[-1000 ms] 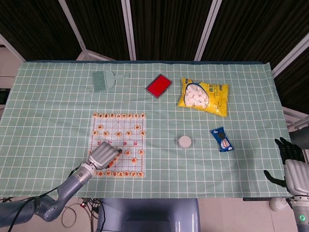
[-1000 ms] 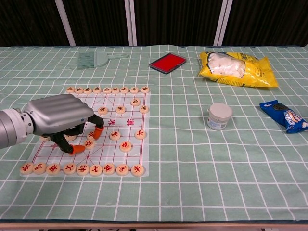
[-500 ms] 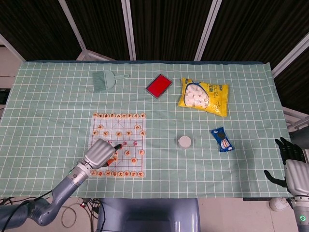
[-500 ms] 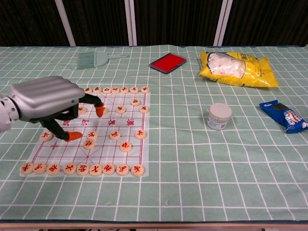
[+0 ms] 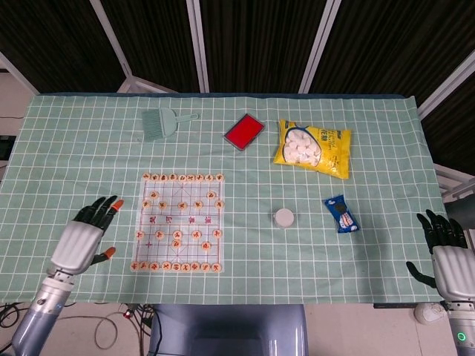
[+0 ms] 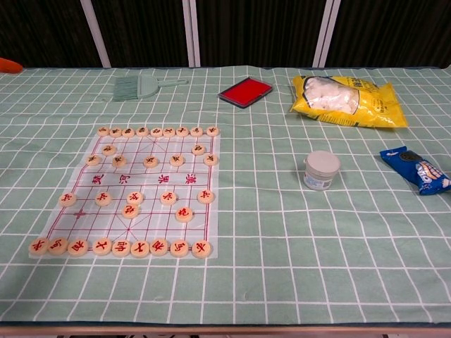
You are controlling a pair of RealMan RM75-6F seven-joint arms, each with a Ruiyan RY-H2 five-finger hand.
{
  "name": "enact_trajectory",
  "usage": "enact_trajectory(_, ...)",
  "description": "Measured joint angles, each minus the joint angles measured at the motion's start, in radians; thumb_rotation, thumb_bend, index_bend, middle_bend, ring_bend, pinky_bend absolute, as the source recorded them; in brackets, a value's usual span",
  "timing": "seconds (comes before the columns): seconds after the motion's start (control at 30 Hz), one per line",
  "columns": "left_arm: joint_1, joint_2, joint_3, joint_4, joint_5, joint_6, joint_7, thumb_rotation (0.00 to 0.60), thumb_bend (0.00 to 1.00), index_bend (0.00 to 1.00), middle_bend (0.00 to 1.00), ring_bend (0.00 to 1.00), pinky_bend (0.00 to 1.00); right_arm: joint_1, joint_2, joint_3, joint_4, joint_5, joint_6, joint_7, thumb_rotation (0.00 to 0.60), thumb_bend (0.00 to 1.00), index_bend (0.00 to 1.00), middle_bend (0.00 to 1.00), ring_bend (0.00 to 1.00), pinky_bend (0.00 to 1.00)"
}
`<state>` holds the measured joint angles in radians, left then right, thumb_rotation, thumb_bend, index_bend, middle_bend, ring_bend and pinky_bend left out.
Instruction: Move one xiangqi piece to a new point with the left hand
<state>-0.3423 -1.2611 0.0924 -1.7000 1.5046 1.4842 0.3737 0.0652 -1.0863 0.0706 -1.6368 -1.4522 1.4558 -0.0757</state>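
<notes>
The xiangqi board (image 5: pixel 179 222) (image 6: pixel 84 211) lies on the checked cloth with several round wooden pieces on it, among them a full row along the near edge. My left hand (image 5: pixel 83 237) hovers left of the board, fingers spread, holding nothing. In the chest view only an orange fingertip (image 6: pixel 10 65) shows at the far left edge. My right hand (image 5: pixel 444 256) hovers at the table's front right corner, fingers apart and empty.
A small green brush (image 5: pixel 160 123) lies behind the board. A red ink pad (image 5: pixel 244 131), a yellow snack bag (image 5: pixel 312 148), a white jar (image 5: pixel 283 217) and a blue snack packet (image 5: pixel 341 213) lie to the right.
My left hand has lifted off the board and swung away to the left, now empty. A piece stays on the board where the hand was. The right hand is nearly still.
</notes>
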Motion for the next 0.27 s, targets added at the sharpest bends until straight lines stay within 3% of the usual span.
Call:
enact_trajectory(0.13, 0.074, 0.023, 0.015, 0.045, 0.02, 0.096, -0.053, 0.6, 0.06, 0.0, 0.0, 0.0, 0.05, 0.001, -0.009, 0.0, 0.01, -0.009, 0.013, -0.04, 0.6, 0.27, 0.0, 0.0, 0.0, 0.0)
enact_trajectory(0.27, 0.124, 0.035, 0.018, 0.091, 0.03, 0.127, -0.133, 0.6, 0.05, 0.0, 0.0, 0.0, 0.03, -0.001, -0.016, 0.004, 0.01, -0.001, 0.016, -0.047, 0.6, 0.27, 0.0, 0.0, 0.0, 0.0)
